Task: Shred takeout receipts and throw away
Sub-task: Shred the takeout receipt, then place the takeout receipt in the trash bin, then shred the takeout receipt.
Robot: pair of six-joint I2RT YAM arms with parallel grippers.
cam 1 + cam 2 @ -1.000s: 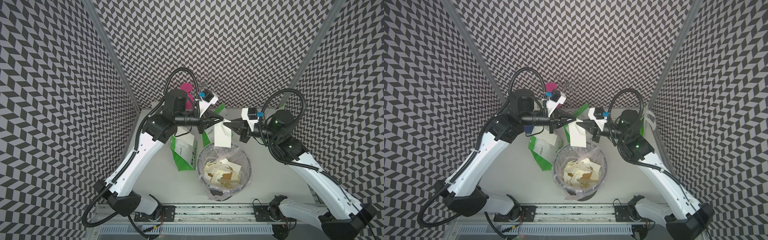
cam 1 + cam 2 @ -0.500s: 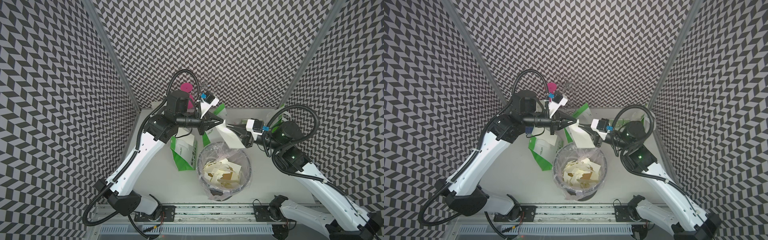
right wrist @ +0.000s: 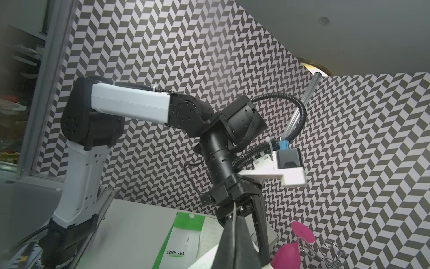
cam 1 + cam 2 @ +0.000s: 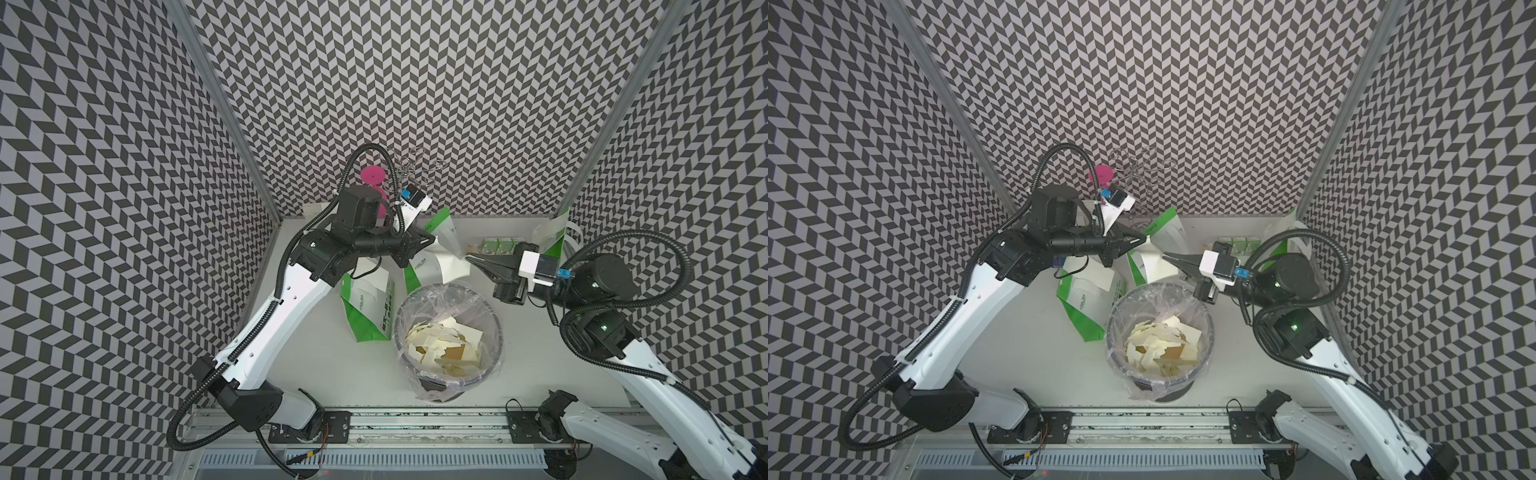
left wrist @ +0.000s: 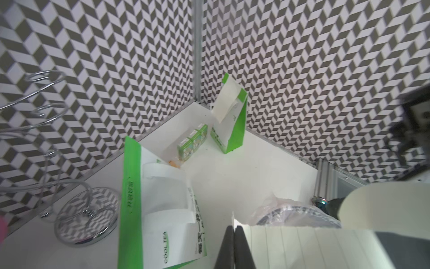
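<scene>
We see the black left fingers (image 4: 429,240) pressed fully together. In the left wrist view they pinch the thin cream paper receipt (image 4: 453,268) at its corner, with a ragged edge just beside their tips. The black right fingers (image 4: 473,259) are closed as well, and the right wrist view shows a thin paper edge caught between them. The two tips are near each other but apart. The receipt runs slanted from one tip toward the other; whether it is one piece or two we cannot tell. It hangs over the far rim of the round bin with clear plastic liner (image 4: 496,332), which holds torn cream scraps (image 4: 440,345). A green-and-white paper bag (image 4: 368,307) stands just beside the bin on the left arm's side, and another bag (image 4: 442,224) stands behind the bin. Bare white bench (image 4: 324,374) shows on the near side.
</scene>
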